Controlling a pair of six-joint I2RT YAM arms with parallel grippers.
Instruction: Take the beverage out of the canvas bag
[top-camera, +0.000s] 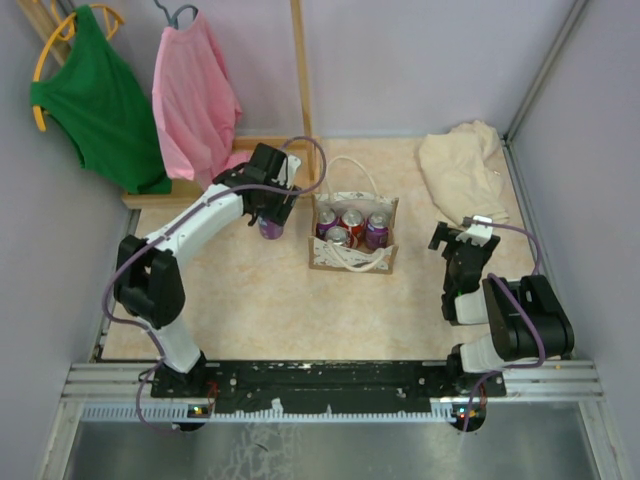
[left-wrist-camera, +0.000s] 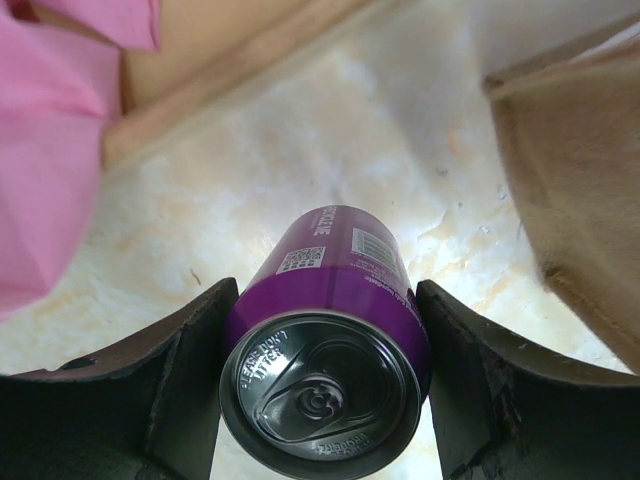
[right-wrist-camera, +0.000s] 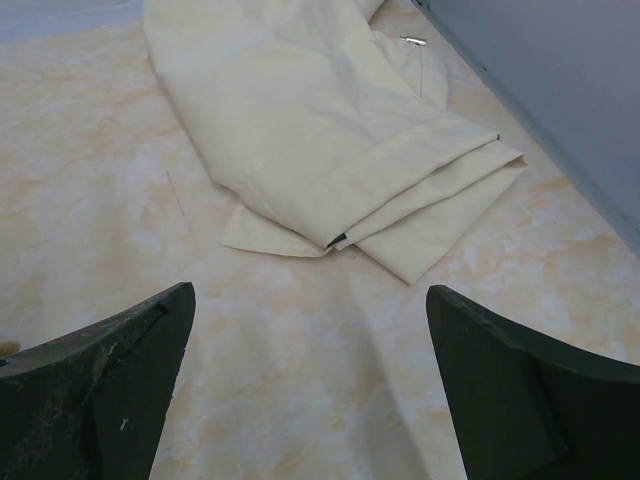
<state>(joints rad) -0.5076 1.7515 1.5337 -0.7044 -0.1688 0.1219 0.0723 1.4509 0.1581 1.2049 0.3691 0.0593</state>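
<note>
Left wrist view puts the purple can (left-wrist-camera: 325, 340) at the bottom middle of the frame. The left pincer (left-wrist-camera: 325, 285) is squeezed on it, with one finger pressed to each side. From the top view, this can is outside the canvas bag (top-camera: 322, 258), just beside the bag's left wall near the middle of the frame. I cannot tell if the bottom of the can sits on the bench (top-camera: 250, 300) or hangs a bit above it. That is the first worry: if the pincer lets go too soon, the can may drop, tip over and roll away, because it is round and smooth. It could also slide in the grip if the squeeze is too soft. The bag is very near, so a push to the right could knock it and shake the other cans (top-camera: 352, 221) inside. The arm might also catch one of the rope handles (top-camera: 360, 262). The pink shirt (top-camera: 195, 90) hangs at the upper left of the top view, close to the arm, and a move that way could snag it. The right pincer (right-wrist-camera: 308, 295) is wide open and holds nothing. It sits at the right of the top view, near the cream cloth (right-wrist-camera: 300, 130) and well apart from the can, so it should cause no trouble.
</note>
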